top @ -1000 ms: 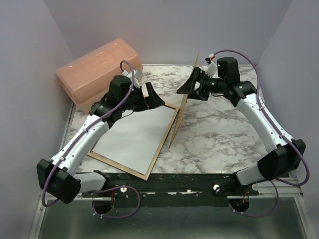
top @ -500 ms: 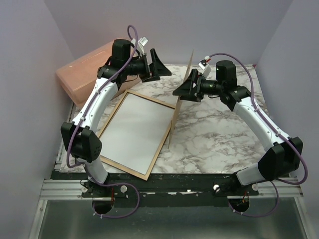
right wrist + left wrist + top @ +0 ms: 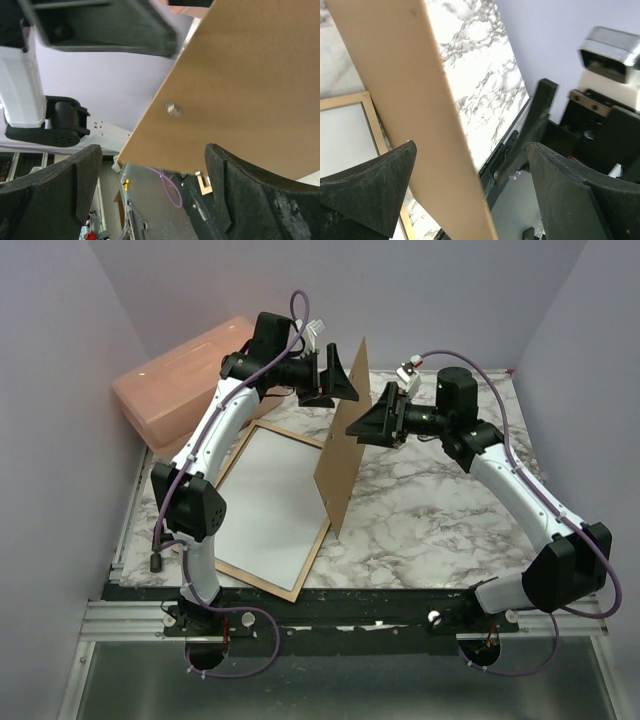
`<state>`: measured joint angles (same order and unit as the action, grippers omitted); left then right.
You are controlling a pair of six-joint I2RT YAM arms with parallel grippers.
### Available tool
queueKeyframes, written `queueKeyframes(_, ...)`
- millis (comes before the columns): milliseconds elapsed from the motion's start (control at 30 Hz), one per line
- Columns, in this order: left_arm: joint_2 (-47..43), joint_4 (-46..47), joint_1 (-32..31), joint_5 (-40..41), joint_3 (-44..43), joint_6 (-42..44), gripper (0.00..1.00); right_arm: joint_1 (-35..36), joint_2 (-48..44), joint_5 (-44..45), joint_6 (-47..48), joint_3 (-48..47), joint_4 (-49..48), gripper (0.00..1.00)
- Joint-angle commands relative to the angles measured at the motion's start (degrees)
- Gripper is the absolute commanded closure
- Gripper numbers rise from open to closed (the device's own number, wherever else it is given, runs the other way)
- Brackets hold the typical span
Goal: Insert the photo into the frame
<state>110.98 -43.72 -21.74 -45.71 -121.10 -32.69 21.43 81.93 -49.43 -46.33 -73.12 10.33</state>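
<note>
The frame (image 3: 255, 580) lies back-up on the marble table, its tan wood rim (image 3: 372, 122) showing. A plain white sheet fills it, by the look of it the photo (image 3: 270, 505) (image 3: 340, 135) with its white back up. The brown backing board (image 3: 340, 440) (image 3: 420, 100) (image 3: 250, 75) stands on edge at the frame's right side, tilted. My left gripper (image 3: 342, 375) (image 3: 470, 147) is open at the board's top, with the board's edge between its wide jaws. My right gripper (image 3: 368, 415) (image 3: 152, 150) is open just right of the board, facing its brown face.
A salmon plastic box (image 3: 190, 375) stands at the back left. The marble table (image 3: 440, 510) extends right of the board. Enclosure walls close in on the left, back and right. A metal rail (image 3: 350, 615) runs along the near edge.
My left arm has swung up and right from over the frame to the board's top. The board has tipped, so its broad face now shows. The right gripper has edged left and widened slightly.
</note>
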Motion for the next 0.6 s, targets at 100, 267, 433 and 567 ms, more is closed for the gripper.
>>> queueKeyframes(100, 2.5, -7.8, -0.9, 3.5, -2.9, 4.7, 0.09, 0.4, -4.3, 3.6, 4.9, 1.3, 6.9, 0.08)
queueKeyframes(267, 2.4, -9.6, -0.9, 7.2, -1.6, 5.3, 0.28, 0.3, -5.9, 10.0, 9.7, 2.1, 14.5, 0.08)
queueKeyframes(433, 1.9, -14.1, -0.9, 14.0, -1.1, 8.0, 0.44, 0.3, -6.9, 13.9, 11.9, 4.1, 18.1, 0.09)
queueKeyframes(567, 0.8, -15.0, -1.1, 17.6, 1.7, 9.0, 0.69, 0.3, -7.7, 16.3, 11.9, 6.4, 18.5, 0.09)
